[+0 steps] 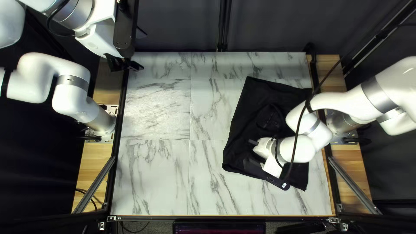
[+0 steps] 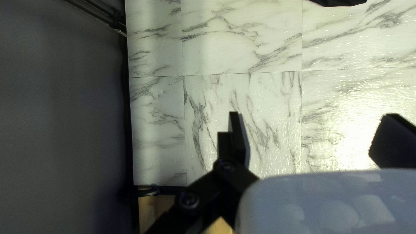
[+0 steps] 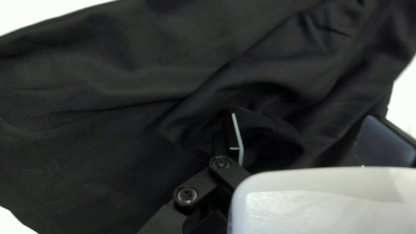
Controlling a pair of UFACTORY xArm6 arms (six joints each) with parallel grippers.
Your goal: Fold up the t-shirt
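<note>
The black t-shirt lies at my three o'clock on the table in the top left view, a lopsided four-sided spread of matte, finely ribbed cloth, soft creases running across it and a rounded, puckered fold beside the right gripper. I have that gripper's fingers released, spread wide over the fabric with nothing pinched; whether their tips touch the cloth I can't tell. The tabletop is glossy, white, grey-veined marble pattern in straight-seamed panels. Out at ten o'clock, near its far corner, my left gripper has its fingers well apart too, holding nothing. A small pale label on the right wrist's black bar is too tiny to read. Grained wood borders the nine o'clock side, and dark curtain hangs at twelve.
</note>
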